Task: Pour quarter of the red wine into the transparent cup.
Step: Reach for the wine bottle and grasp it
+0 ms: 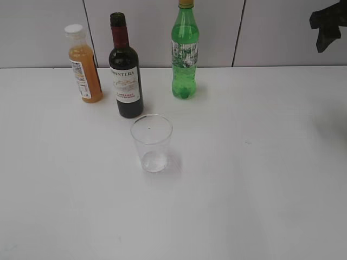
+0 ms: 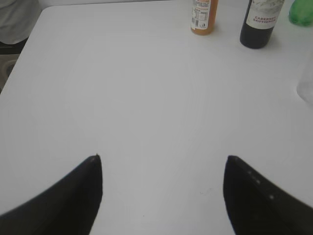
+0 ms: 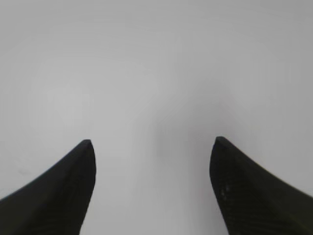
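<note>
The red wine bottle [image 1: 125, 76], dark glass with red neck foil and a white label, stands upright at the back of the white table [image 1: 244, 189]; its lower part shows in the left wrist view [image 2: 260, 24]. The transparent cup [image 1: 152, 143] stands empty just in front of it; its edge shows at the right border of the left wrist view [image 2: 307, 83]. My left gripper [image 2: 162, 157] is open and empty over bare table, well short of the bottles. My right gripper [image 3: 152, 140] is open and empty over bare table; part of the right arm [image 1: 328, 24] shows at the upper right.
An orange juice bottle [image 1: 84, 65] with a white cap stands left of the wine, also in the left wrist view [image 2: 204, 17]. A green soda bottle [image 1: 185, 54] stands right of the wine. The table's left edge [image 2: 22, 63] shows in the left wrist view.
</note>
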Controlling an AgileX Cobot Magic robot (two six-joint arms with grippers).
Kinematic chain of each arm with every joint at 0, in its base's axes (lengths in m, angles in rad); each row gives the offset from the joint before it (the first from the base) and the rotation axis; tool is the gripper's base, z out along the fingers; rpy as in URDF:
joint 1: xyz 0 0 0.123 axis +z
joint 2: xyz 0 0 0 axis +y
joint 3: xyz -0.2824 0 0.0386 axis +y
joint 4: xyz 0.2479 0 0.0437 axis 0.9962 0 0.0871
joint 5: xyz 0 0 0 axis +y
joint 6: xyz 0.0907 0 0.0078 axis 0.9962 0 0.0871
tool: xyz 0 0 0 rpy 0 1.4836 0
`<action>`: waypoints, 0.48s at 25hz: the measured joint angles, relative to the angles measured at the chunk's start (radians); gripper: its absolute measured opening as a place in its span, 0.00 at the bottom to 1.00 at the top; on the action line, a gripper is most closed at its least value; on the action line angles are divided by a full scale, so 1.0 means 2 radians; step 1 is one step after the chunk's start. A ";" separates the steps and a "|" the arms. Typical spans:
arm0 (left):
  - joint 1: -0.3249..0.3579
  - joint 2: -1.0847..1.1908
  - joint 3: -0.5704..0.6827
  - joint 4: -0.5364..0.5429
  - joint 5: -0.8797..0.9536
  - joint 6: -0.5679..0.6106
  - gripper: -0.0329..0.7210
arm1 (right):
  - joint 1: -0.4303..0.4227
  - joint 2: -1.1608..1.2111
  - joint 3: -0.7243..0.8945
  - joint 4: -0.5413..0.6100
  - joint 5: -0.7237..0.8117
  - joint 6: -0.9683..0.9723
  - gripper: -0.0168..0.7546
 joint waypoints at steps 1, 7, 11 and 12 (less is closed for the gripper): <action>0.000 0.000 0.000 0.000 0.000 0.000 0.82 | -0.007 0.010 -0.024 0.027 0.032 -0.024 0.78; 0.000 0.000 0.000 0.000 0.000 0.000 0.82 | -0.014 0.028 -0.079 0.082 0.112 -0.085 0.75; 0.000 0.000 0.000 0.000 0.000 0.000 0.82 | -0.015 -0.006 -0.050 0.103 0.114 -0.099 0.73; 0.000 0.000 0.000 0.000 0.000 0.000 0.82 | -0.015 -0.020 -0.030 0.107 0.114 -0.102 0.72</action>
